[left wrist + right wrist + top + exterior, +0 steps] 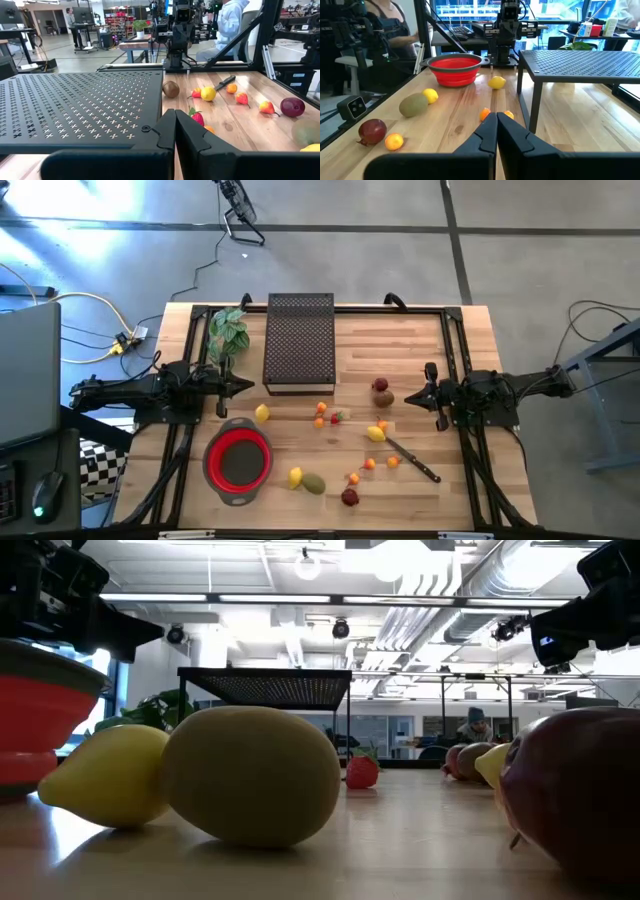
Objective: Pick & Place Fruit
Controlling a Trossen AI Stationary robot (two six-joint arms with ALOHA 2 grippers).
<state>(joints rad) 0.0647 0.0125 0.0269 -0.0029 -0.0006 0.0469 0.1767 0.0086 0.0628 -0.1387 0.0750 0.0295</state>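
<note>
Both arms parked at the counter's sides, nothing picked yet as I read it. Left hand (243,384) sits near the left edge beside the black perforated rack (299,340), fingers pressed together, holding nothing. Right hand (412,395) mirrors it on the right side, fingers likewise together and empty.

Fruit scattered loose on the wooden counter (470,340), all in front of the rack:
- brown kiwi (383,399) and a dark red fruit (380,385), touching or nearly so, just beside the right hand
- lemon (375,433) just beside the knife (413,459)
- another lemon (261,413) near the red bowl (238,460)
- third lemon (295,476) touching an olive-green fruit (314,483)
- tiny orange ones (320,409) mid-counter, more near the knife
- dark red fruit (350,497) near the front edge

Bowl looks empty; I take it as the drop target, though the task does not say so.

Risks, my judgement:
- Fingers must spread before any descent; coming down with them together would just knock a round fruit rolling.
- Tiny orange fruits are easy to pinch off-centre and squirt free.
- Lemon by the knife: a sloppy approach could catch the blade or handle.
- Olive fruit and lemon touch; grasping one likely shoves the other.
- Rack edge sits close to the left hand's path; clipping it is possible on the swing.
</note>
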